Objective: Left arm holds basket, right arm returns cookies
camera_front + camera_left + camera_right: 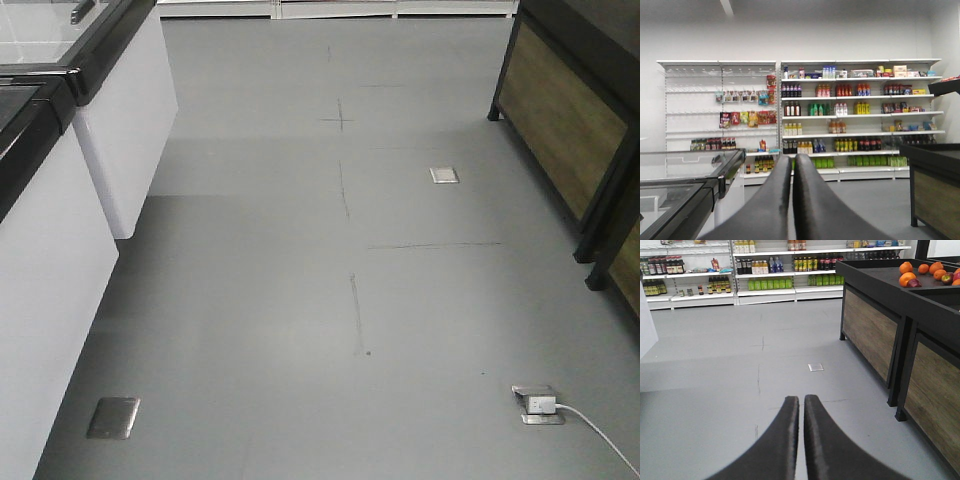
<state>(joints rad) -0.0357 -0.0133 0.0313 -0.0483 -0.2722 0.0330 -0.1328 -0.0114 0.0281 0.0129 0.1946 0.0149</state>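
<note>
**Item 1, left tool**: two black fingers pressed together along their length, clenched on nothing and levelled at the far wall. Judged a parked carrying pose, since no handle lay between the fingers.

**Item 2, right tool**: likewise clenched and empty, tilted down over bare floor.

**Items 3 and 4, basket and cookies:** not in any view (no navy box could be picked out among the distant goods). Their whereabouts could not be told.

**Item 5, shelves**: stocked with rows of bottles and packets along the far edge of the floor, well apart from both tools.

**Item 6, chest freezers**: white bodies with dark-framed glass lids, ranged along the floor's left edge.

**Item 7, display stand**: black frame with wood panels, along the floor's right edge. Oranges sat in its top tray, kept in by the raised rim.

**Item 8, floor socket**: open near the front right corner of the floor, with a white cable plugged in. A cover plate lay flush near the front left corner.

**Assessment:** the task was judged to be at its outset, with neither grasp made. The base seemed to face an open aisle. Basket and box would first need finding before the left tool could take a handle and the right tool the box.
</note>
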